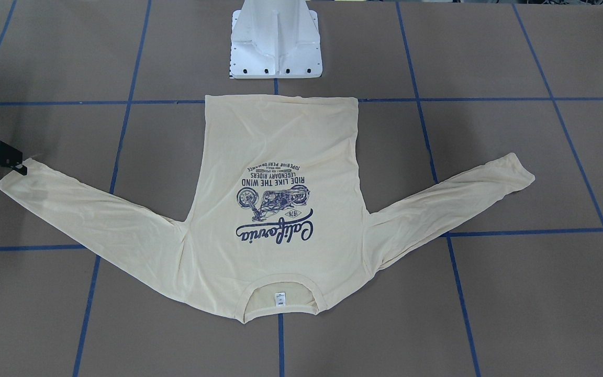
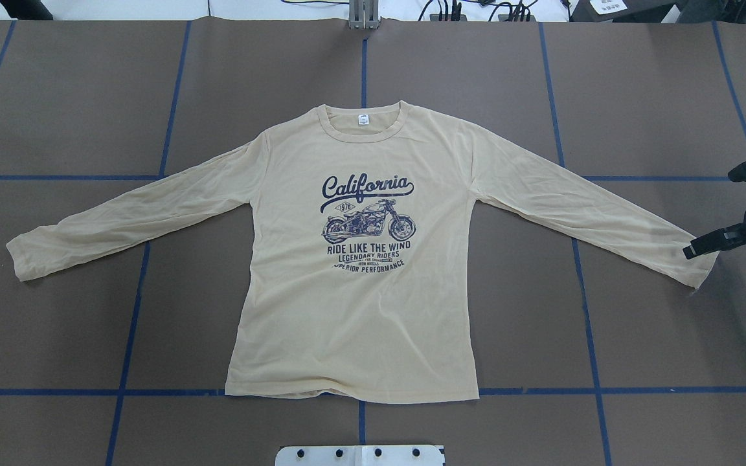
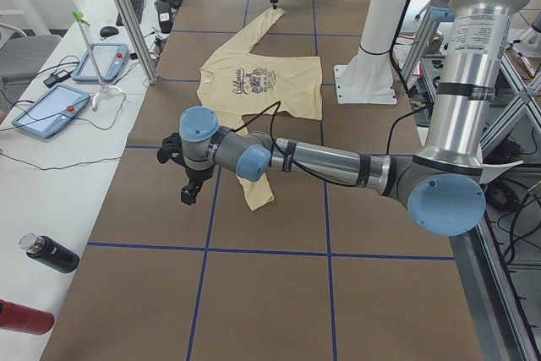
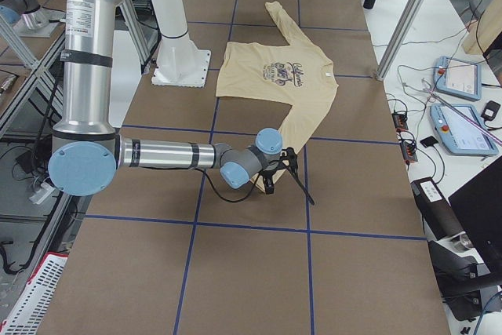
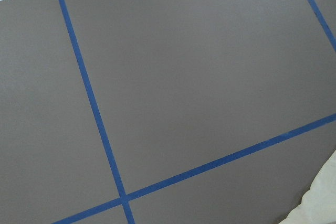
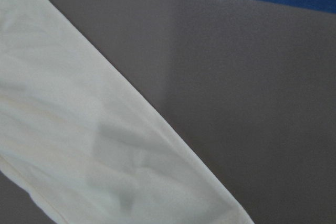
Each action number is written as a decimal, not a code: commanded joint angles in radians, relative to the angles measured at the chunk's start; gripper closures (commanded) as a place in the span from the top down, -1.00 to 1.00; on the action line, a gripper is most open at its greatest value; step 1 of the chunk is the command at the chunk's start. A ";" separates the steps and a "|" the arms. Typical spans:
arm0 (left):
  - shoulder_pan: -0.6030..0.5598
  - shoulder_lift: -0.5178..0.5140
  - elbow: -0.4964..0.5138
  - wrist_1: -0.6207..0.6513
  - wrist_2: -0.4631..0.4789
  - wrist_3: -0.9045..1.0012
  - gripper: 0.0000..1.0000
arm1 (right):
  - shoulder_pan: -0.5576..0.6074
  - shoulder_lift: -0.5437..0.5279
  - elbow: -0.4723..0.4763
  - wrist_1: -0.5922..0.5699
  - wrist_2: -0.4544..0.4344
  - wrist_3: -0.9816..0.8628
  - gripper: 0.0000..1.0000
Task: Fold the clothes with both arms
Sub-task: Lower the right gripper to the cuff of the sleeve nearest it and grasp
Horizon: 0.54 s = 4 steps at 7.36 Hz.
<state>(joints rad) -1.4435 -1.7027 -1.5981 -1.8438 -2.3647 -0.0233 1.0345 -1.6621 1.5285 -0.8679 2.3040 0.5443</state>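
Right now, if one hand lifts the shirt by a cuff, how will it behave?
Likely very floppy: the shirt lies flat on the table with soft wrinkles. Probably light; the fabric looks thin. A sleeve lifted alone would likely sag and drag the body.

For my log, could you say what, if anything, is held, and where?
Nothing: right gripper open at the shirt cuff; left gripper hangs clear of it.

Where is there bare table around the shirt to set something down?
Bare table lies in both far corners beyond the shirt sleeves, and in the wedges between each sleeve and its body. Crowded: the cuff beside the right gripper, and the hem near the white base.
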 commanded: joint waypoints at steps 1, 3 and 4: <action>0.000 0.000 0.000 0.000 -0.007 0.000 1.00 | -0.016 0.016 -0.039 0.000 0.000 -0.001 0.90; 0.000 0.000 0.000 0.000 -0.007 0.000 1.00 | -0.017 0.010 -0.048 0.000 0.002 -0.001 0.85; 0.000 0.000 0.000 0.000 -0.007 0.000 1.00 | -0.018 0.007 -0.048 0.000 0.003 -0.001 0.84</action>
<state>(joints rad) -1.4435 -1.7027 -1.5984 -1.8438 -2.3714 -0.0231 1.0181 -1.6508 1.4830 -0.8682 2.3053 0.5432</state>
